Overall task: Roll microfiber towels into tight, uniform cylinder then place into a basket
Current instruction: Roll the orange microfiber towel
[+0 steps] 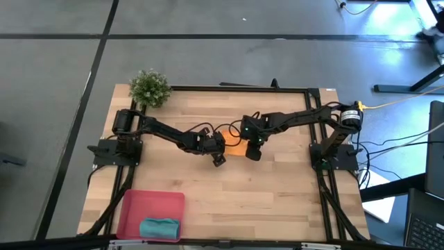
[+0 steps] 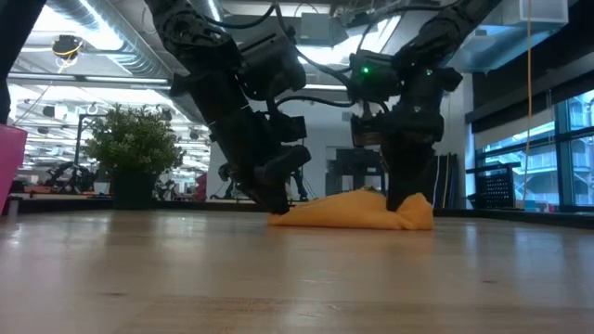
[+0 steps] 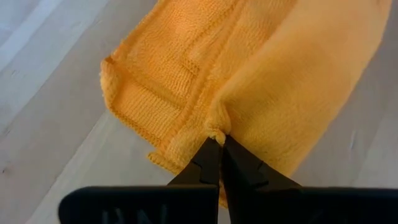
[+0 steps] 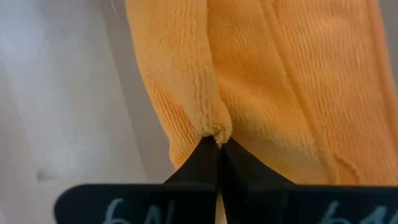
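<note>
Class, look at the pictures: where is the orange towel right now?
In the high view the orange towel lies mid-table, pinched between the left gripper and the right gripper, far from the red-pink basket.

No text, label, brand, number or sign can be read in any view; pale marks on the dark bar beneath each gripper's fingers are too blurred to make out.
</note>
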### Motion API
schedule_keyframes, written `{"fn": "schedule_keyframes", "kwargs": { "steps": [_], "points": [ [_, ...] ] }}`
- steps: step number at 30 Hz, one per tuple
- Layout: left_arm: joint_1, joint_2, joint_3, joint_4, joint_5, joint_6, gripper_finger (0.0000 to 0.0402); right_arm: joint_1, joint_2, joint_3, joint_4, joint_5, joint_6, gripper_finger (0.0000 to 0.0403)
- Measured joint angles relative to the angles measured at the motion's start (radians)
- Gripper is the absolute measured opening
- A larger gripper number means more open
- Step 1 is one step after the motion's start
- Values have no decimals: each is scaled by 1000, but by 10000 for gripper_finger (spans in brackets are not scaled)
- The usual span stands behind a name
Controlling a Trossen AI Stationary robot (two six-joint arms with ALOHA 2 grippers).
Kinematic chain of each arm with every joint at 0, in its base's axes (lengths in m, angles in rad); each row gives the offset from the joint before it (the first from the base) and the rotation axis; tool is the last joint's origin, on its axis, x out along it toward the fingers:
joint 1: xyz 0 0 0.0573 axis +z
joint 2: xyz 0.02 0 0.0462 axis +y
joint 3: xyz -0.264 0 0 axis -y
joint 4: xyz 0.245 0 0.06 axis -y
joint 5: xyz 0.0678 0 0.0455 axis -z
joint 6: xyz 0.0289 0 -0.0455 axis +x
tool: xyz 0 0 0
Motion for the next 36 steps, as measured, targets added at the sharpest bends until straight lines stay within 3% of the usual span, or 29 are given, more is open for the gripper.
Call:
{"fn": "schedule_keyframes", "kwargs": {
  "steps": [11, 23, 26, 29, 36],
  "points": [
    [-2, -1, 0, -4, -1, 0, 0, -17, 0, -61, 62, 60, -5, 6],
    [-2, -2, 0, -6, 11, 1, 0, -17, 1, -65, 99, 65, -29, 111],
    [-2, -2, 0, -7, 12, 1, 0, -18, 2, -65, 107, 112, 21, 135],
    [-3, -2, 0, -9, 15, 1, 0, -19, 2, -65, 109, 176, 78, 145],
    [-4, -2, 0, -12, 20, 1, 0, -19, -36, -65, 91, 174, 101, 146]
  ]
}}
